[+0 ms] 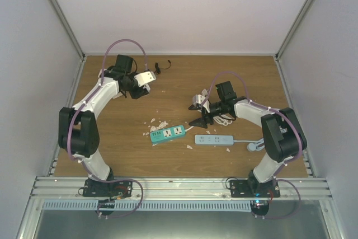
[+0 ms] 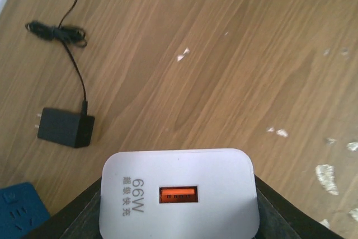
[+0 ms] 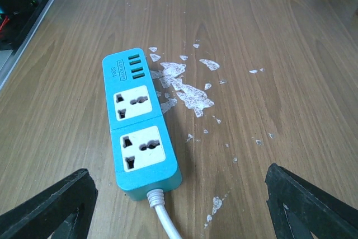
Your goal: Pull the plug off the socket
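Rounded white plastic plug [image 2: 178, 194] sits pinched between dark left fingers [image 2: 75, 218].

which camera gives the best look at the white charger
Left wrist: the charger fills the foreground, orange port and print readable. Top view shows a small white block; right wrist, maybe a white scrap at its top edge.

Wooden table [image 1: 184, 82], teal socket strip [image 1: 168, 134], pale blue socket strip [image 1: 213, 139], black adapter [image 2: 61, 128] with cord, scattered white flecks [image 3: 187, 90]

A robot lab cell: plain white panels [image 1: 184, 4] enclose the wooden tabletop [image 1: 179, 82], with aluminium framing [image 1: 179, 184] along its near edge.
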Motion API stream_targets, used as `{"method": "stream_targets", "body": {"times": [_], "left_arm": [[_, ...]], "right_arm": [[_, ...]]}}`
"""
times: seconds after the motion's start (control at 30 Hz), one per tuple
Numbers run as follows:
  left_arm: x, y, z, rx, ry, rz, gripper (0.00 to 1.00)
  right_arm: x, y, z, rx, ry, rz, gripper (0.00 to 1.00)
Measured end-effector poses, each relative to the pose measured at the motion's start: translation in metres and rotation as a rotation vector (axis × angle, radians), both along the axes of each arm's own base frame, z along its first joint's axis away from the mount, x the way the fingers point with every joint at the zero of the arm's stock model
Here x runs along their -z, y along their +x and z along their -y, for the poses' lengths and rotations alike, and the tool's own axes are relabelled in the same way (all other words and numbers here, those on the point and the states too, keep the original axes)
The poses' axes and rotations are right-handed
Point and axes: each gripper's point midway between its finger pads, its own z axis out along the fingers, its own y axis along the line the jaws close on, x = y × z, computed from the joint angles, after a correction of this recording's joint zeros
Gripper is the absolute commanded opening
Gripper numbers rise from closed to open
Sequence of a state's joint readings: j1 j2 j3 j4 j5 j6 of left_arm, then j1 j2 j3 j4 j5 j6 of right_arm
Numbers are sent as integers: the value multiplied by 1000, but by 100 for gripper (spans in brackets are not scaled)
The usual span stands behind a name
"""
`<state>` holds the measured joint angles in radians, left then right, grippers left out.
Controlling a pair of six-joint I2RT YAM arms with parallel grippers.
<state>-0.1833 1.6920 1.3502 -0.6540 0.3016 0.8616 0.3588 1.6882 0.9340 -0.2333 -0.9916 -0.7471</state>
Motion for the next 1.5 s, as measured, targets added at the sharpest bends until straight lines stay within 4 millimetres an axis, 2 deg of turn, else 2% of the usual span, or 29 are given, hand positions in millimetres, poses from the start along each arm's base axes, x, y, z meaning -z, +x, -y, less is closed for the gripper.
{"method": "stream_targets", "body": {"times": [0.43, 0.63, 0.87, 1.27, 1.5], "left_arm": [[67, 33, -40, -79, 239, -133, 43], [85, 44, -56, -101, 342, -150, 49], [88, 50, -62, -105, 381, -145, 67], [85, 53, -60, -96, 374, -135, 79], [81, 49, -46, -69, 291, -143, 93]], "right_arm": [[0, 2, 0, 6, -8, 5, 83], [1, 3, 1, 9, -12, 6, 83], [1, 3, 1, 10, -14, 7, 83], [2, 4, 1, 14, -19, 9, 83], [5, 7, 3, 33, -46, 20, 83]]}}
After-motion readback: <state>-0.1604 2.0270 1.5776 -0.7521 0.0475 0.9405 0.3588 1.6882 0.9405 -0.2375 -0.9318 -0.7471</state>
